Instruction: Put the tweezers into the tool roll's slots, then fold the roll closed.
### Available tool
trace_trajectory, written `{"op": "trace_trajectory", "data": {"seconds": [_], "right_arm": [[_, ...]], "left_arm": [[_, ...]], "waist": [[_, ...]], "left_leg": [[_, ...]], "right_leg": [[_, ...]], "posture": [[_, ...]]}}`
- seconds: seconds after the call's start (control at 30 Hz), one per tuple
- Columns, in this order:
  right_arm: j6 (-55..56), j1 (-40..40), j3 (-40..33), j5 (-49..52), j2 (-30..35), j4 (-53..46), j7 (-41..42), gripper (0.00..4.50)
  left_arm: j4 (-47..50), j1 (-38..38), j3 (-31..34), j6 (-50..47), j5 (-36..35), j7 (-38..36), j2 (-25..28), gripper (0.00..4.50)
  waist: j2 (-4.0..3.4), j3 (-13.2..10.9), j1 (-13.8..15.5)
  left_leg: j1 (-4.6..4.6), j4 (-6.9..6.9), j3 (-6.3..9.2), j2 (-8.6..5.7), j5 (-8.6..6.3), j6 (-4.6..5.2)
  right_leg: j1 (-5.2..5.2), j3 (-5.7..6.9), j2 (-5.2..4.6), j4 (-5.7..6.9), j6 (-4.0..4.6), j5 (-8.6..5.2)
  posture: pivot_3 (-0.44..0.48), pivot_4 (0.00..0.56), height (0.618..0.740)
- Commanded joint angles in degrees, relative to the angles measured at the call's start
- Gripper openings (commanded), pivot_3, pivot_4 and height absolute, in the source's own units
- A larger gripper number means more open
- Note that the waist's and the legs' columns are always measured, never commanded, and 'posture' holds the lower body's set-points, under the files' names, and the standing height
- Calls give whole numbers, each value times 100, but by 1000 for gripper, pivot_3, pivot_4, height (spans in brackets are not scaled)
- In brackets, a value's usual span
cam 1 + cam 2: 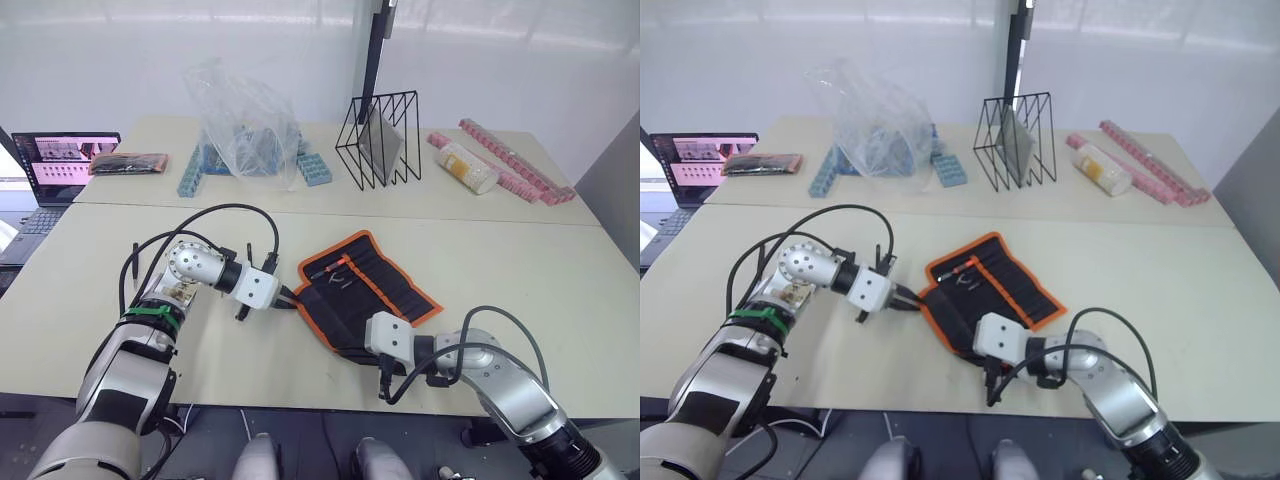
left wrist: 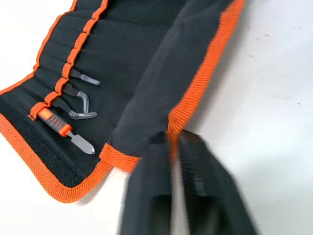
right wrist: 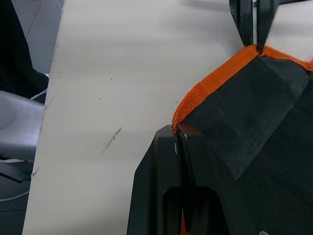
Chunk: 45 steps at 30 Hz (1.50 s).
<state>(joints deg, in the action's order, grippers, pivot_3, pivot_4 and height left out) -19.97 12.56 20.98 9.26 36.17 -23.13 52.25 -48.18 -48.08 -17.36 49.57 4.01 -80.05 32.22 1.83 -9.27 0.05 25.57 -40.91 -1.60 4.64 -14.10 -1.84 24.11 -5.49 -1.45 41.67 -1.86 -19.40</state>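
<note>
- I read the left end effector (image 1: 288,297) clenched on the tool roll (image 1: 385,285) hem, right end effector (image 1: 362,350) likewise.
- The roll lies mid-bench, long axis ten-to-four o'clock; the fold runs toward one o'clock.

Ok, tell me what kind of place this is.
Probably a lab or office workspace: plain pale tables against a white wall, an open laptop at the left edge, and a black wire rack among sorted supplies.
</note>
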Motion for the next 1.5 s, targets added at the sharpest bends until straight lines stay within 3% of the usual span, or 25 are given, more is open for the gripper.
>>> {"op": "trace_trajectory", "data": {"seconds": [0.03, 0.07, 0.17, 0.23, 0.37, 0.53, 0.83, 1.07, 1.13, 1.2, 1.33, 1.5], "right_arm": [[-330, -1, -244, 381, -41, -435, 31, 0], [-438, -1, -299, 490, -77, -503, 9, 0], [-663, 23, -379, 625, -155, -611, -61, 817], [-989, 18, -502, 917, -188, -728, -61, 1637], [-1608, 253, -977, 1504, -474, -651, -339, 2822], [-1826, 430, -1148, 1583, -930, -191, -783, 2822], [-1500, 349, -654, 1084, -1223, 473, -1040, 30], [-1449, 261, -278, 698, -1209, 970, -1064, 30], [-1453, 253, -226, 614, -1206, 1074, -1086, 0], [-1459, 241, -184, 572, -1224, 1172, -1076, 0], [-1454, 275, -127, 544, -1220, 1226, -1026, 0], [-1419, 322, -51, 490, -1207, 1264, -953, 0]], "left_arm": [[189, 106, -52, 202, 288, 410, 157, 12], [180, 130, -64, 242, 378, 543, 186, 12], [132, 168, -105, 304, 468, 760, 222, 0], [161, 218, -148, 353, 506, 844, 246, 0], [188, 236, -203, 369, 511, 886, 284, 0], [241, 288, -267, 369, 501, 926, 344, 0], [260, 290, -328, 283, 465, 912, 385, 0], [465, 372, -283, -266, 97, 540, 462, 0], [632, 439, -215, -483, -101, 421, 485, 574], [1106, 639, -34, -1403, -725, 60, 502, 1046], [2675, 1059, 397, -4660, -2240, -462, 777, 2470], [3493, 1089, 979, -6874, -3114, 52, 787, 4126]], "waist": [[0, 0, 1], [0, 0, 2], [0, 0, 3], [0, 0, 1], [0, 0, -1], [-1, 1, -20], [-2, 1, -33], [-3, 2, -78], [-4, 2, -92], [-4, 3, -99], [-5, 4, -129], [-5, 4, -122]], "left_leg": [[-1, 0, 1, 0, 0, 0], [-1, -2, 1, 0, 0, 0], [-3, -4, 2, 0, 0, 0], [-5, -6, 2, 0, 0, 0], [-6, -8, 2, 0, 0, 0], [-10, -8, 4, 0, 0, -1], [-8, -7, 3, 0, 1, 0], [-10, -7, 3, 0, 1, 0], [-11, -5, 4, 1, 1, 0], [-13, -4, 4, 3, 1, 0], [-15, -4, 6, 8, 1, 0], [-21, -7, 14, 12, 1, -1]], "right_leg": [[-1, 0, 0, 1, 0, 0], [0, 1, 0, 4, 0, 0], [-2, 1, 0, 12, 0, 0], [-2, 2, 0, 19, 0, 0], [-2, 2, 0, 29, 0, 0], [-3, 3, 1, 35, 0, 0], [1, 4, 1, 35, 0, 0], [-1, 5, 2, 35, 0, 0], [-1, 4, 3, 35, 0, 0], [-1, 4, 5, 36, 0, 0], [-2, 8, 7, 41, 1, -1], [-10, 10, 15, 41, 1, -1]], "posture": [[0, 150, 684], [0, 150, 684], [0, 150, 684], [0, 150, 684], [0, 150, 684], [0, 150, 684], [0, 150, 684], [0, 150, 684], [0, 150, 684], [0, 150, 684], [0, 150, 684], [0, 150, 684]]}}
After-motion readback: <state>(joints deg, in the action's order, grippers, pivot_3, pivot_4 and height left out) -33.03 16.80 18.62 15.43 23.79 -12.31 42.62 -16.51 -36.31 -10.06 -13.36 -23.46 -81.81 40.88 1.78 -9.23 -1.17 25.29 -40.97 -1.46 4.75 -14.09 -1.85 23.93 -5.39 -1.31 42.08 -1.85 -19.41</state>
